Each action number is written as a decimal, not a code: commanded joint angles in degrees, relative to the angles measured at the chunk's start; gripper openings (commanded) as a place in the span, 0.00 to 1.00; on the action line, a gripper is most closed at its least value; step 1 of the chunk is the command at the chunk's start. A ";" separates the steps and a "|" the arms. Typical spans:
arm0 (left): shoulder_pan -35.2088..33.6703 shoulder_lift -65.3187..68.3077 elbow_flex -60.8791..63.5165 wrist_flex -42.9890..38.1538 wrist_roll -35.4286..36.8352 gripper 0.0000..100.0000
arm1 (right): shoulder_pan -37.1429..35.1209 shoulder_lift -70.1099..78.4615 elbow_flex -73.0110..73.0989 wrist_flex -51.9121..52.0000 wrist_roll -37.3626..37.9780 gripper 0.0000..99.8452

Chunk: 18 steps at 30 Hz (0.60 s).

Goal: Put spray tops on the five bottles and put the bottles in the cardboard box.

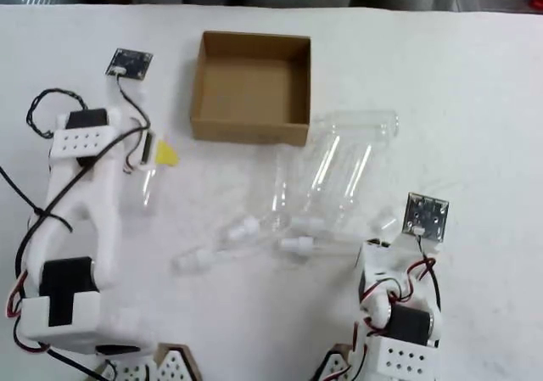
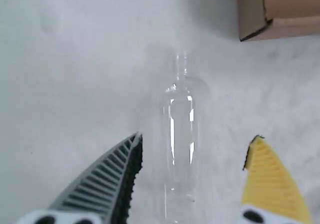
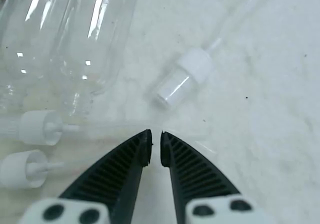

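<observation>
My left gripper [image 2: 196, 138] is open, its grey finger [image 2: 117, 176] and yellow finger [image 2: 265, 176] on either side of a clear bottle [image 2: 180, 129] lying on the table without a top. In the high view this bottle [image 1: 146, 184] lies left of the cardboard box [image 1: 250, 84], just ahead of the left gripper [image 1: 155, 150]. My right gripper [image 3: 155, 145] is shut, black tips just above the table. A white spray top [image 3: 182, 79] with its tube lies just beyond it. Two more spray tops [image 3: 37, 126] [image 3: 17, 169] lie off to one side, next to several clear bottles [image 3: 75, 34].
The box stands open and empty at the back centre, its corner [image 2: 280, 9] beyond the left gripper's bottle. Several bottles [image 1: 327, 169] and loose spray tops [image 1: 246, 226] [image 1: 195, 258] lie clustered mid-table. The right arm [image 1: 394, 313] sits at the front right.
</observation>
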 commanded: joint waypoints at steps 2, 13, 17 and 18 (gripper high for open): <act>-0.31 0.40 -2.64 -1.32 -0.35 0.33 | 0.40 -0.48 -0.18 0.13 0.00 0.02; -0.40 13.23 -13.98 3.87 -0.26 0.33 | 0.48 -0.48 -0.18 0.13 0.00 0.02; -0.40 15.87 -15.12 3.78 -0.35 0.33 | 0.48 -0.48 -0.18 0.13 0.00 0.02; -0.40 16.48 -15.12 3.78 -0.35 0.33 | 0.48 -0.48 -0.18 0.13 0.00 0.02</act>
